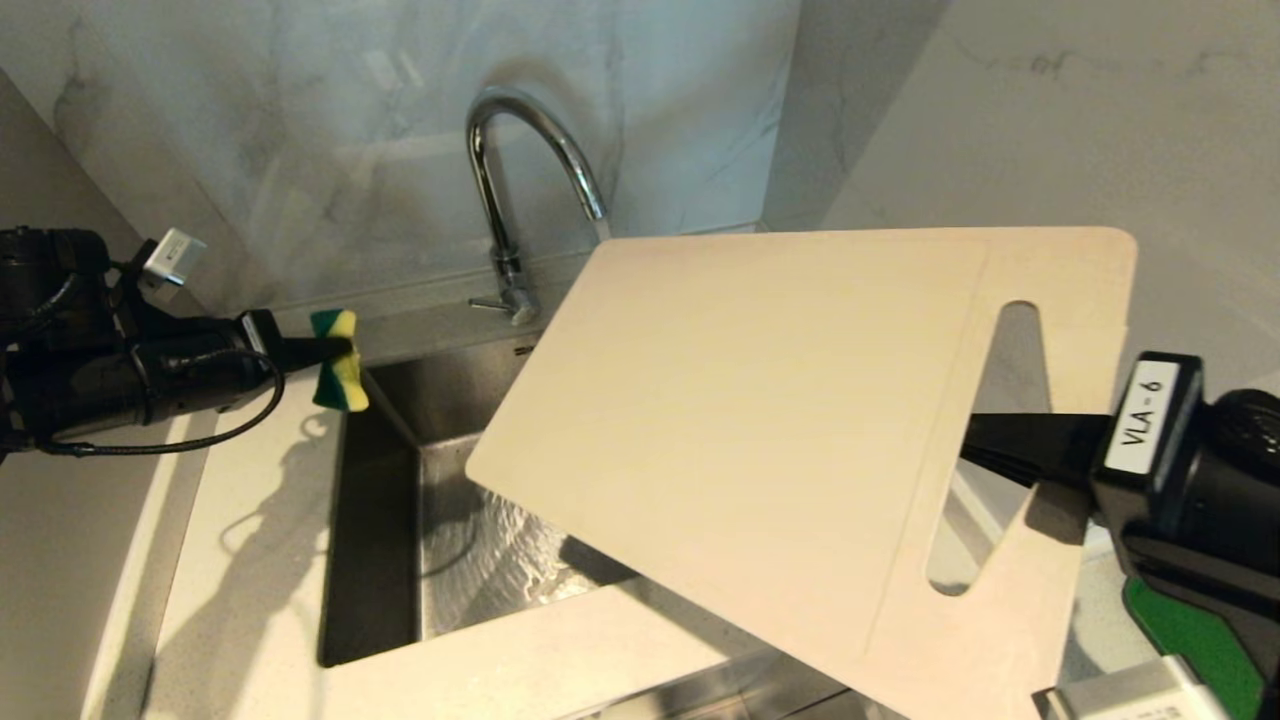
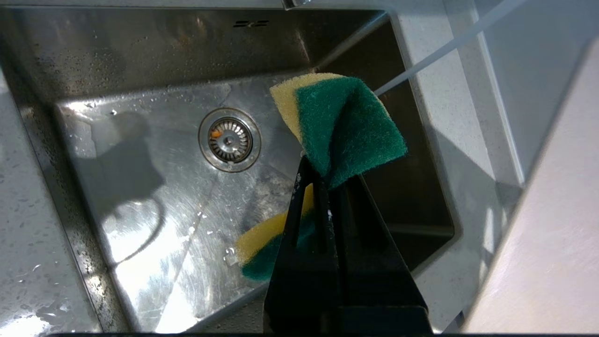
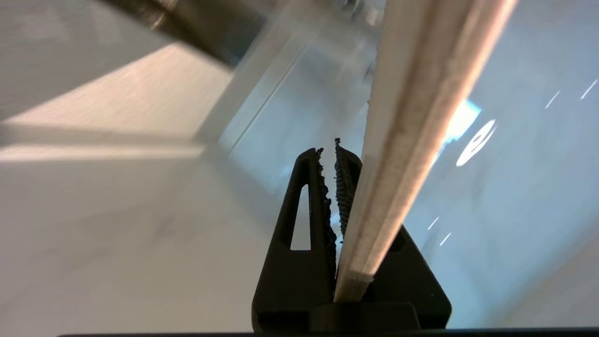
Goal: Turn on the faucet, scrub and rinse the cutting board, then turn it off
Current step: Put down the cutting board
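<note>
above the sink [image 1: 380,520] the right gripper [image 1: 1010,440] clamps the cutting board [image 1: 760,420] by its handle end. the left gripper [image 1: 300,352], pinched on a sponge [image 1: 338,360], stays still while the right gripper moves the board.

Left arm [image 1: 110,370] extended level from the left side, wrist cabled, left gripper [image 1: 325,352] pointing toward the centre. Jaws pinched tight on a folded sponge [image 2: 344,128], its two ends flaring out on either side of the tips. Right arm [image 1: 1200,480] entering from the right side, right gripper [image 3: 330,154] pointing leftward. Jaws nearly closed, clamped on the handle end of the cutting board [image 1: 760,420], held aloft and tilted.
</note>
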Available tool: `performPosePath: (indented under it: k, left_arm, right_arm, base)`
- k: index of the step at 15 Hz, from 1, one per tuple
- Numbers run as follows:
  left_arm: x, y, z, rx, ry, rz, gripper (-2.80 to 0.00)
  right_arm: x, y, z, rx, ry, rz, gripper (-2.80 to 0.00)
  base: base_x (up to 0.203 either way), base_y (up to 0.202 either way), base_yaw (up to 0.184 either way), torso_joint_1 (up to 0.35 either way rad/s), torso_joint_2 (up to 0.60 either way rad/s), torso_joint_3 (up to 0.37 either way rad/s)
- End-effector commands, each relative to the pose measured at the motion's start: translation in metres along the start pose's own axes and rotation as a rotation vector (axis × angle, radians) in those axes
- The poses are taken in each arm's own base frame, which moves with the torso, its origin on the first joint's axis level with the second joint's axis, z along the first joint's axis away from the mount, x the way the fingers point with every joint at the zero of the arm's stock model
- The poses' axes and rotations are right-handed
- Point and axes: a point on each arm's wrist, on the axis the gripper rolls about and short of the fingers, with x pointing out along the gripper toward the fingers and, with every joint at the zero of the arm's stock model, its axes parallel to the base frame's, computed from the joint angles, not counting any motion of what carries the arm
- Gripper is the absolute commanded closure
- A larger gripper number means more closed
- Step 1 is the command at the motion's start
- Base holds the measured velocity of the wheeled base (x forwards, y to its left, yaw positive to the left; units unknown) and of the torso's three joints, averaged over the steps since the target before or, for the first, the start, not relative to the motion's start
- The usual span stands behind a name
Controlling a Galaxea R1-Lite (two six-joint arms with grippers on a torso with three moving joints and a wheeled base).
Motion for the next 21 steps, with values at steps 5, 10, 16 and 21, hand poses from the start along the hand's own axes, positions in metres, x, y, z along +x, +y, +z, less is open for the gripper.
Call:
performPosePath:
  k: [5,10,16,21]
  left_arm:
    - [0.0,-0.001,0.002,-0.008,0.011,0.002,0.0]
    - [-0.001,-0.002,0.002,-0.007,0.01,0.001,0.0]
    - [0.0,-0.003,0.001,-0.008,0.016,-0.001,0.0]
    - [0.001,-0.002,0.0,-0.009,0.019,-0.001,0.0]
  right_arm:
    - [-0.065,0.028,0.03,0.3,0.232,0.034,0.0]
    - [-0.066,0.068,0.063,0.577,0.264,0.13,0.0]
    - [-0.05,0.102,0.087,0.777,0.273,0.3,0.0]
    - [-0.018,0.107,0.082,0.778,0.27,0.313,0.0]
  base:
    - [0.0,0.0,0.0,0.0,0.0,0.0]
    - [0.0,0.0,0.0,0.0,0.0,0.0]
    - [0.0,0.0,0.0,0.0,0.0,0.0]
    - [0.0,0.0,0.0,0.0,0.0,0.0]
